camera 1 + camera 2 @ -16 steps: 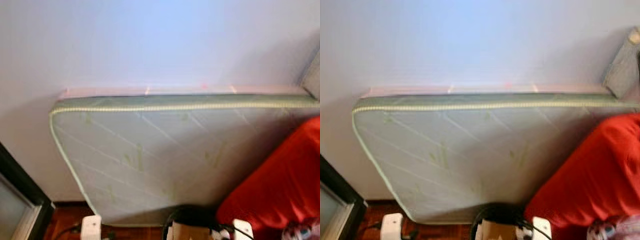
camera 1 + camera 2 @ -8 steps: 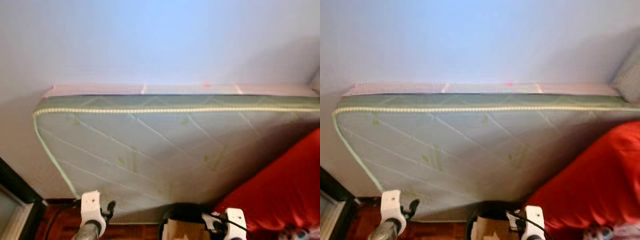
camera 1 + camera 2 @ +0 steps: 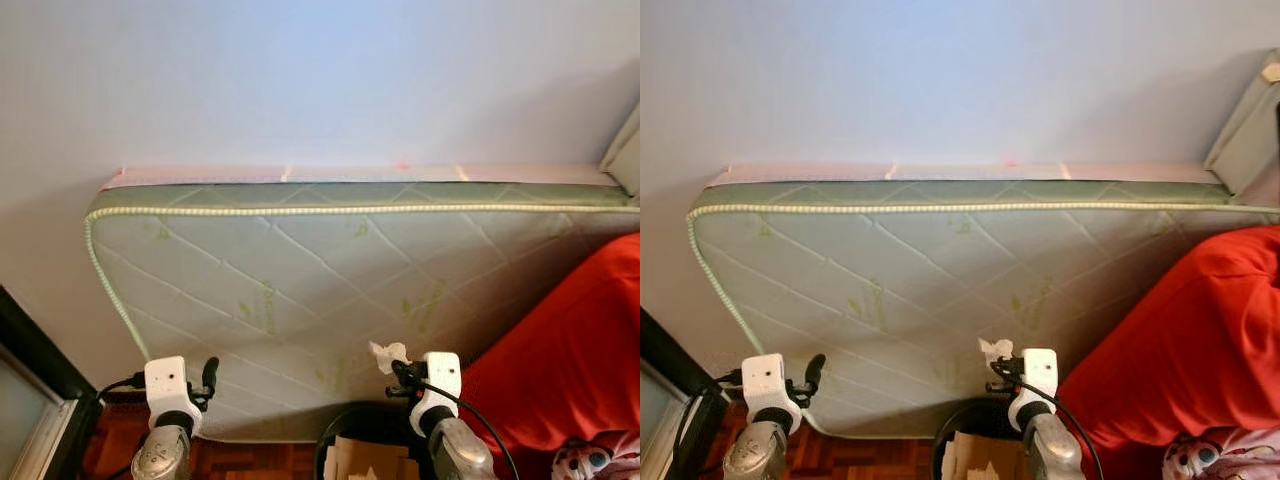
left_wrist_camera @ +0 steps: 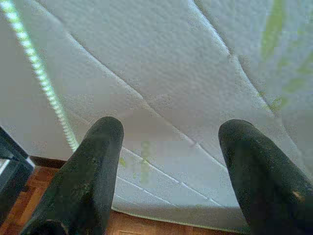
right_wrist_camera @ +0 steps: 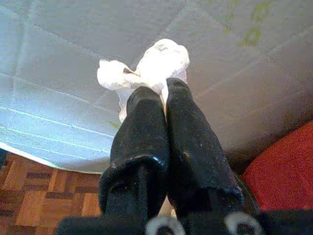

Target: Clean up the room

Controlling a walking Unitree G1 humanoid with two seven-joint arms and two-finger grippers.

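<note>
Before the quilted mattress (image 3: 330, 290) leaning on the wall, the left gripper (image 4: 168, 161) is held up with fingers spread apart; the right gripper (image 5: 164, 100) is clamped on a crumpled white tissue (image 5: 154, 66), above a black bin (image 3: 365, 445), beside red fabric (image 3: 570, 360)

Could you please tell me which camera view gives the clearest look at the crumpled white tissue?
The right wrist view: the crumpled white tissue is large and sharp there, pinched at the tips of the shut right pincer. The two eye views show it as a small white scrap before the mattress.
</note>
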